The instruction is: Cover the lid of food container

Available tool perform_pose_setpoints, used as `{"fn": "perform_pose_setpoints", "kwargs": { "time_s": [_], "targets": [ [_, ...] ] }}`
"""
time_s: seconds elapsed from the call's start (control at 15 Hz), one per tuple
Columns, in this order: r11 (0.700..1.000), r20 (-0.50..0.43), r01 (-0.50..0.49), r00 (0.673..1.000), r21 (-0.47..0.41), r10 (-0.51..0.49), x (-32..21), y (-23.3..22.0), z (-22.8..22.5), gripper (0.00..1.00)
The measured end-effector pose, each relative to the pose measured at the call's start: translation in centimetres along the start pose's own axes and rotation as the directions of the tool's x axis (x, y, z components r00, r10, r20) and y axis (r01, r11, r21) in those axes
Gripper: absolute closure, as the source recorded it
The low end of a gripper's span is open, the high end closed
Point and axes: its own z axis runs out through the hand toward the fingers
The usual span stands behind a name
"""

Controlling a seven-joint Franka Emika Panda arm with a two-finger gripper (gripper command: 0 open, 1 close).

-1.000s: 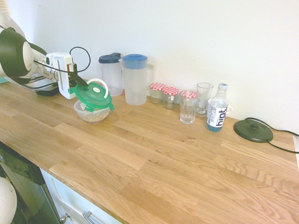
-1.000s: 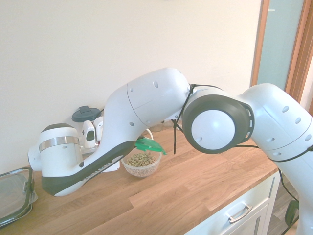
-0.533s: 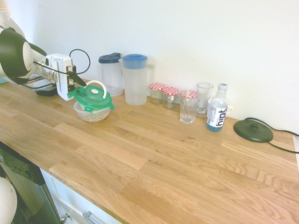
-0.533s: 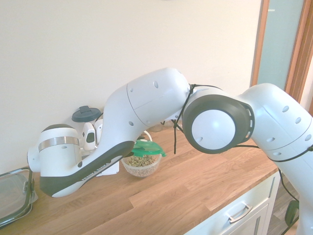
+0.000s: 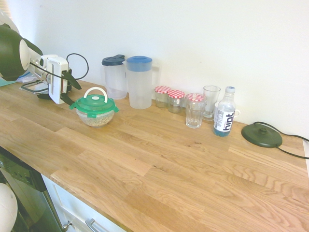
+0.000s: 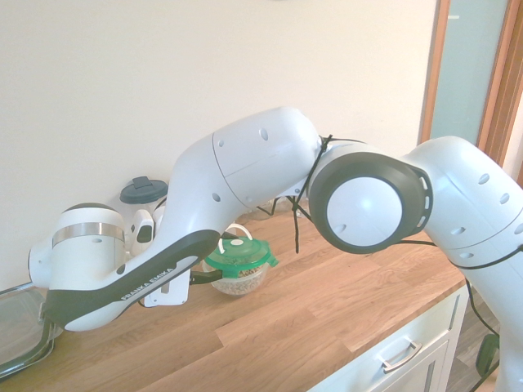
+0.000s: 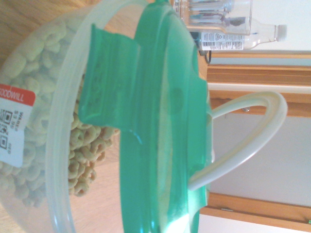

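Lid: your round green plastic lid [image 5: 95,104] with its white loop handle sits level on the small clear plastic bowl of pale cereal rings [image 5: 98,119].
Bowl: on the wooden worktop [image 5: 159,159], near-left of the two lidded clear pitchers [image 5: 140,82].
Hand: your hand [image 5: 67,87] is just left of the lid, fingers apart, gripping nothing.

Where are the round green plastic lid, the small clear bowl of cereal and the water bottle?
Round green plastic lid [image 5: 94,103]: first exterior view, its top.
Small clear bowl of cereal [image 5: 98,119]: first exterior view, its side wall.
Clear water bottle [image 5: 224,117]: first exterior view, its label.
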Motion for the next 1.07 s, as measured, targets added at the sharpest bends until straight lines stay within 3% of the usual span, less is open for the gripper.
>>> {"fn": "perform_pose_setpoints", "kwargs": {
  "time_s": [0.67,1.07],
  "targets": [
    [0.992,0.198,0.043,0.978,0.116,-0.066,2.0,3.9,-0.1,0.00],
    [0.954,0.397,0.080,0.897,0.288,-0.196,3.5,7.6,-1.5,0.00]
  ]
}}
